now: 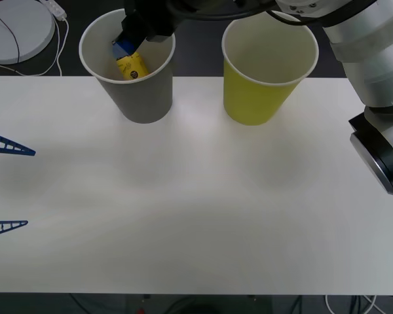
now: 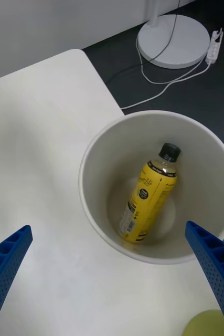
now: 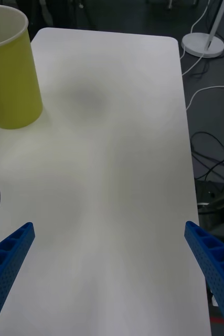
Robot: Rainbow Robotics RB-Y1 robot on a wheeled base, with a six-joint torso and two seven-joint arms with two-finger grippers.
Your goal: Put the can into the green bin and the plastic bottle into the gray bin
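Right fingers [image 2: 112, 283]: spread wide, holding nothing, above the gray bin [image 2: 91, 205] | plastic bottle [image 2: 146, 202]: lay inside that bin, leaning, cap up, directly beneath them | left fingers [image 3: 109, 283]: spread, idle, well apart from the bin over the bench [image 3: 122, 173].

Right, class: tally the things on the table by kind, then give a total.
Bins: 2, the gray bin and the green bin
Bottles: 1, the plastic bottle, lying inside the gray bin
Total: 3
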